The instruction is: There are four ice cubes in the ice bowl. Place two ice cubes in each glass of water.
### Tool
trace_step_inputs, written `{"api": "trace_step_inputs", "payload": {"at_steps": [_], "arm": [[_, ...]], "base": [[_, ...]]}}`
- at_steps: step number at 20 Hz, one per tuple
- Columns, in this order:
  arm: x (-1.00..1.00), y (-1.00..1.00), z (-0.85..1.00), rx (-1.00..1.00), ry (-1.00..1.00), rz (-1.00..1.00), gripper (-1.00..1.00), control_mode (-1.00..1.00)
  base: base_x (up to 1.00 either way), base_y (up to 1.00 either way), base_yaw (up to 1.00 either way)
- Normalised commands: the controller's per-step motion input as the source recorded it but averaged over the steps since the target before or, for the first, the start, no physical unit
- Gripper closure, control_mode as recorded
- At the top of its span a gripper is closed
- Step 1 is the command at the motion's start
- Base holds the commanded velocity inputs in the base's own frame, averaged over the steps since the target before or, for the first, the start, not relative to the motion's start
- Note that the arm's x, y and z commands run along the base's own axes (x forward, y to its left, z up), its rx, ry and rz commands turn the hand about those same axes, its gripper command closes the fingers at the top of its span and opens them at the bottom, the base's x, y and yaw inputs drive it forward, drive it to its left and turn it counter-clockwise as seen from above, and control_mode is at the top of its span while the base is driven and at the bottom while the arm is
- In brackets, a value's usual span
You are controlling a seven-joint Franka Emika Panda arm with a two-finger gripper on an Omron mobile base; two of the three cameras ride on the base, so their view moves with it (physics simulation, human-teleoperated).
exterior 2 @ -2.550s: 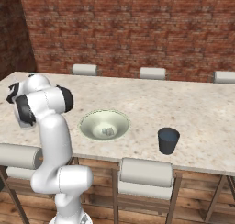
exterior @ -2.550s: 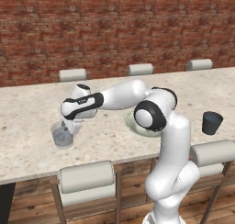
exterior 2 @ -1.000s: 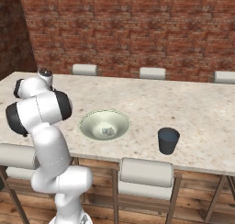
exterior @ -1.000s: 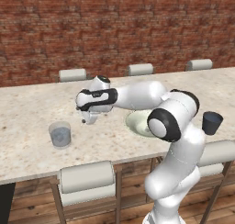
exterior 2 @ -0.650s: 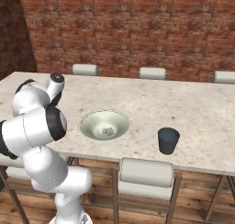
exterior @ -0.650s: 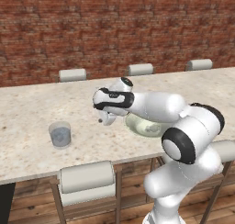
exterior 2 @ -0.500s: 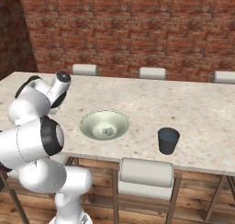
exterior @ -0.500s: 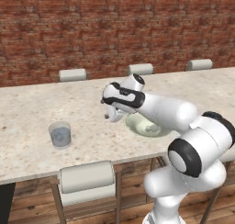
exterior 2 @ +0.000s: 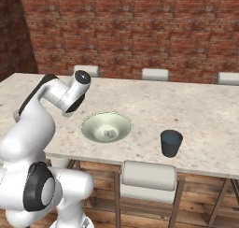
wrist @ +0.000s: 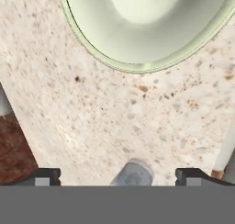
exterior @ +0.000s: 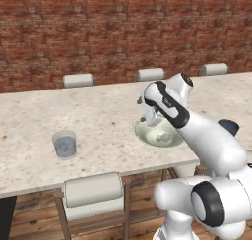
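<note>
I have swung my arm from the see-through glass [exterior: 64,143] at the desk's [exterior: 98,121] left toward the ice bowl [exterior: 158,133] near the front edge. My claw [wrist: 117,175] is released, empty, hovering just beside the rim. The ice cubes [exterior 2: 110,134] look tiny, slippery; I'd pinch one across its sides. The dark glass [exterior 2: 171,143] stands right.

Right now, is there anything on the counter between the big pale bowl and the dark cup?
No. In the right base view, bare speckled counter separates the ice bowl and the dark glass.
</note>
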Motion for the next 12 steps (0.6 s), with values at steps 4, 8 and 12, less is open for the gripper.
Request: {"api": "trace_step_inputs", "payload": {"at_steps": [4, 8, 12], "arm": [[-0.15, -0.98, 0.38, -0.22, 0.22, -0.20, -1.00, -1.00], [-0.28, -0.90, 0.22, -0.26, 0.23, -0.29, -1.00, -1.00], [-0.46, -0.72, 0.04, -0.30, 0.13, -0.15, -1.00, -1.00]], "base": [[0.00, 0.00, 0.00], [0.00, 0.00, 0.00], [0.00, 0.00, 0.00]]}}
